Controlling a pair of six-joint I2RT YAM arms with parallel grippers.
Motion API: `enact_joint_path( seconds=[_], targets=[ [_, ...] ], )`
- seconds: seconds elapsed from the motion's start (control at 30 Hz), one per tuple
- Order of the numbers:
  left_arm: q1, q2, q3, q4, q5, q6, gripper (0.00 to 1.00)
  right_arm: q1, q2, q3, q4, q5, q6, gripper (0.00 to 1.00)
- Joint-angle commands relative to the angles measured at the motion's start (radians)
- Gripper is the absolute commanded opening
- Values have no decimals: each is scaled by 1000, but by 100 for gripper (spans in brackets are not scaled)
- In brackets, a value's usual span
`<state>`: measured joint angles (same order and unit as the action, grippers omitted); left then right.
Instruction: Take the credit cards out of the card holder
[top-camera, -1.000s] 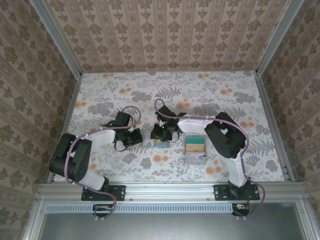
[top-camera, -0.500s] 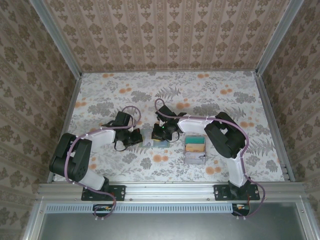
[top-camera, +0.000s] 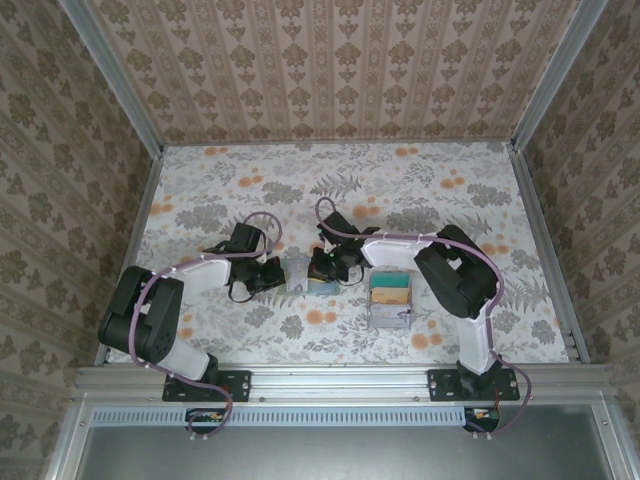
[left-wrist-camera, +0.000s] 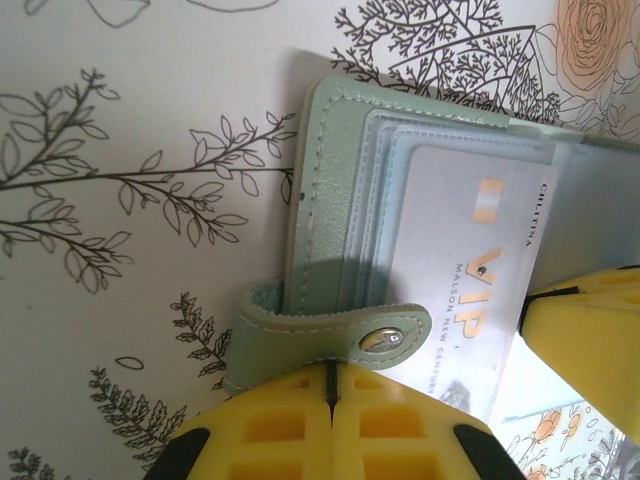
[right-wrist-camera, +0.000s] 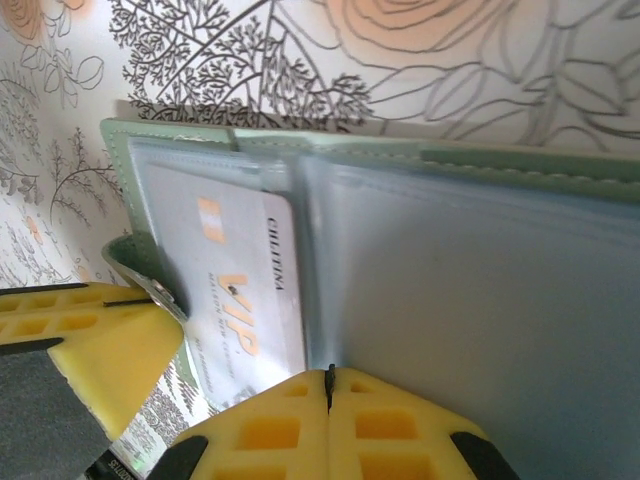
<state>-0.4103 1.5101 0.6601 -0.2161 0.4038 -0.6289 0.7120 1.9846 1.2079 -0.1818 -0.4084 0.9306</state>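
Note:
The card holder lies open on the floral table between my two grippers. In the left wrist view its grey-green cover and snap strap show, with a white VIP credit card sticking out of a pocket. My left gripper is shut, its yellow tips against the strap. My right gripper is shut at the holder's near edge, where the credit card meets the blue-grey inner panel. From above, left gripper and right gripper flank the holder.
A grey tray with teal and tan contents stands just right of the card holder, beside the right arm. Patterned walls enclose the table on three sides.
The right arm has shifted slightly to the right and its jaws have closed. The left arm and the card holder have stayed where they were.

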Motion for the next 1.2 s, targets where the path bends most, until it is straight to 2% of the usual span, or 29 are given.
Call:
enact_joint_path(
  seconds=[0.0,0.17,0.3,0.47,1.17],
  targets=[
    [7,18,-4,-56,-31,5,0,-6,-47,-15,0,5,-10,0],
    [7,19,-3,-49,-21,5,0,-6,-46,-15,8,-5,-9,0],
    [7,18,-4,-40,-10,5,0,2,-44,-1,26,-16,-5,16],
    [6,22,-7,-30,2,3,0,19,-27,21,35,-20,1,26],
    [7,27,-4,-28,6,3,0,28,16,37,-15,0,-18,23]
  ],
)
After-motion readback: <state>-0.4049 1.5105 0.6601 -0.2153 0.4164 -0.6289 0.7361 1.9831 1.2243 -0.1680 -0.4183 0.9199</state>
